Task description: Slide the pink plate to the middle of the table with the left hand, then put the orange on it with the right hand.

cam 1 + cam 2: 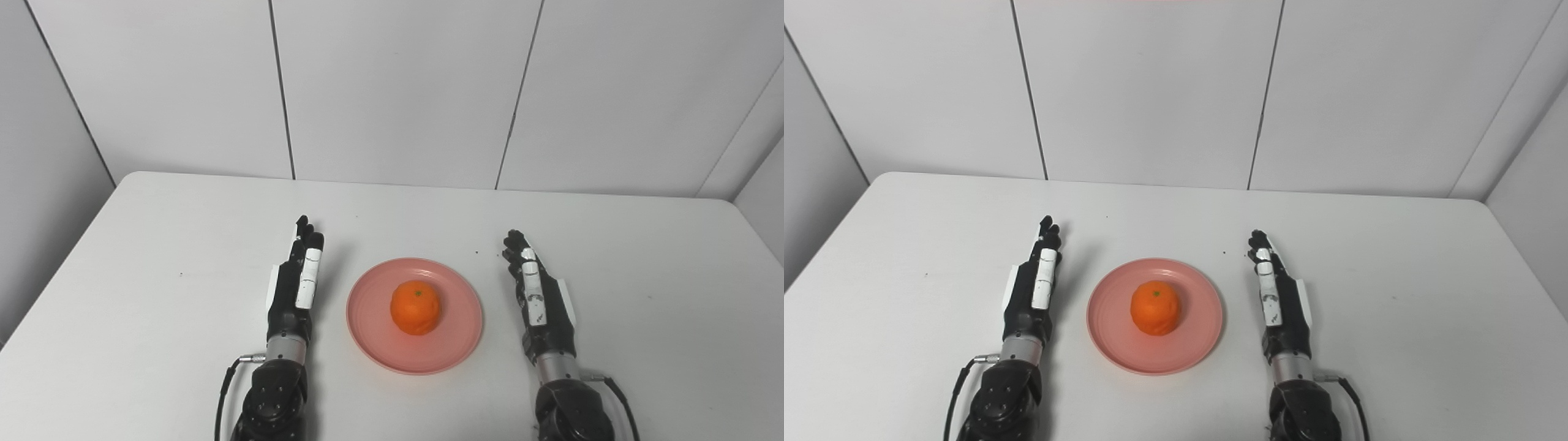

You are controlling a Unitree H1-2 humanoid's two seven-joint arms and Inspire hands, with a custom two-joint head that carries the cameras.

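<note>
Both hands flank plate [372, 343] — orange [416, 307] centred.

Pink plate [373, 349] flat at table middle; orange [416, 307] resting on its centre

The table [153, 257] had a smooth, matt white top. On it sat a pink plate [373, 331] that looked like plastic — smooth, with a faint satin sheen. The orange [416, 307] had a dimpled, matt skin. Both hands — left hand [297, 285] and right hand [539, 300] — looked like hard black and white plastic, with dull metal wrist collars.
</note>
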